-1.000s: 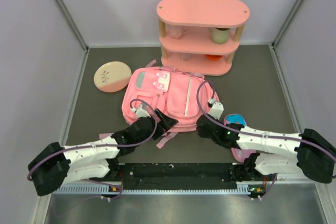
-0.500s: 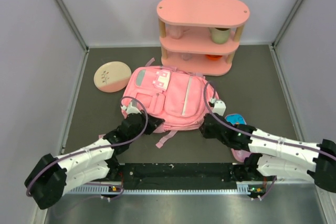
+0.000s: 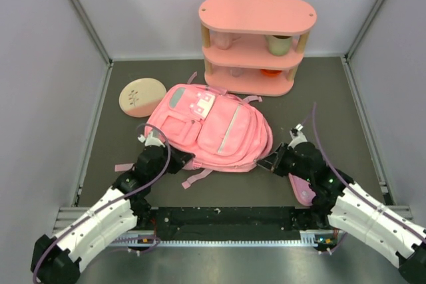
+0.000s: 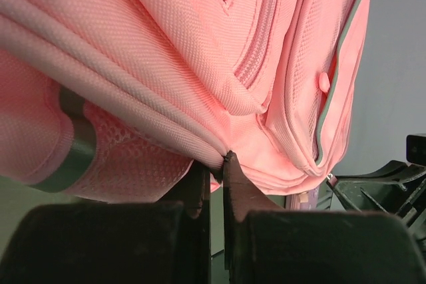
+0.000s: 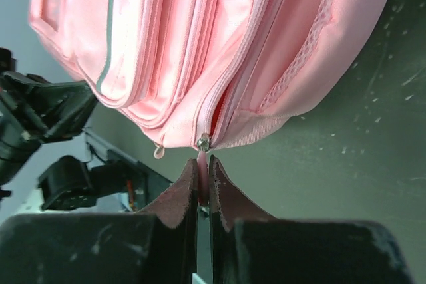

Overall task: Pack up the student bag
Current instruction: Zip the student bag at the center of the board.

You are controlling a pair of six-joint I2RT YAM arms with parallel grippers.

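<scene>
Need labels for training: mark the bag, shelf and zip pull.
bag [image 3: 213, 131], top view, middle of its front panel.
shelf [image 3: 256, 14], top view, its top tier.
zip pull [image 5: 202, 154], right wrist view, pink tab below the slider.

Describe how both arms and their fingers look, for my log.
The left arm and right arm match: white link shells, black joints and bases, with a thin purple cable looping along each. The fingers are dark, matte, wedge-shaped, tapering to narrow tips; no markings show.

The white-and-black left arm [image 3: 100, 214] and right arm [image 3: 363, 207] were stretched forward, angled inward. The black two-finger left gripper [image 4: 214, 164] was clamped on a pink fabric backpack [image 4: 166, 64] fold, the right gripper [image 5: 203, 163] on its zip pull [image 5: 202, 144].
</scene>
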